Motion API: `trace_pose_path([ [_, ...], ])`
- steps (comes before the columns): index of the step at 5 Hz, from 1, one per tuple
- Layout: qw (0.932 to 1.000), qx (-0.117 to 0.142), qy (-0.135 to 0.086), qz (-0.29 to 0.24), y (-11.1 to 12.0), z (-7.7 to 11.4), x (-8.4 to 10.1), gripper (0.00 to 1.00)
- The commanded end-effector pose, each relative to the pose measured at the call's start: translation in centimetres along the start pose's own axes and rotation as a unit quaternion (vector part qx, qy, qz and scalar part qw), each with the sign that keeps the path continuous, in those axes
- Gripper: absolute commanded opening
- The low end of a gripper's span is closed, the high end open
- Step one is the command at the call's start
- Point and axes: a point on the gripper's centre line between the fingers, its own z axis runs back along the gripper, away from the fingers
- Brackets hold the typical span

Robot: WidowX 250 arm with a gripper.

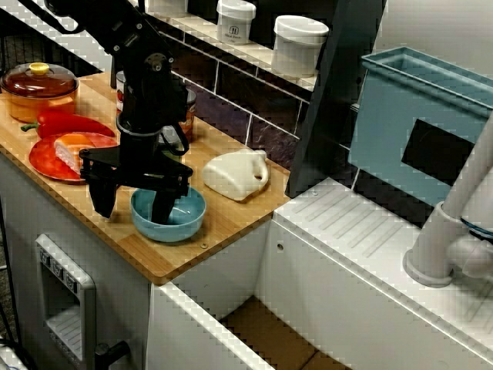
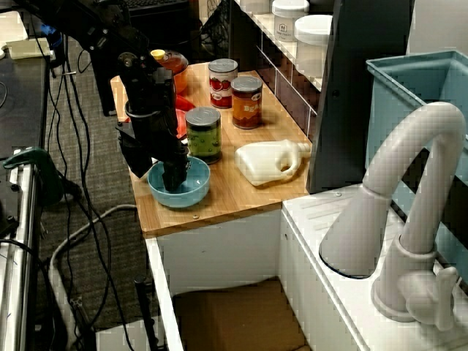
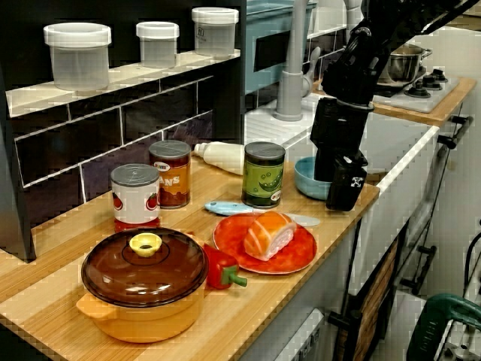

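Note:
My black gripper points straight down over a light blue bowl near the front edge of the wooden counter. It is open and straddles the bowl's left rim, with one finger inside the bowl and the other outside over the wood. Nothing is between the fingers except the rim. From the sink side, the gripper stands in the bowl, just in front of a green can. From the pot end, the gripper hides most of the bowl.
A white jug lies right of the bowl. Left of it are a red plate with a salmon piece, a red pepper, a blue-handled knife and a lidded orange pot. Two more cans stand by the tiled wall. A sink and faucet lie beyond the counter.

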Motion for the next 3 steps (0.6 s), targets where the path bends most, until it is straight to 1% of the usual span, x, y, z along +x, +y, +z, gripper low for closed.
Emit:
trace_pose_path([
  [1, 1.0000, 0.000, 0.000, 0.000, 0.00, 0.00, 0.00, 1.00],
  [2, 1.0000, -0.007, -0.002, 0.003, -0.18, 0.00, 0.01, 0.00],
  [3, 0.9999, -0.006, 0.004, 0.009, -0.21, 0.06, 0.29, 0.00],
])
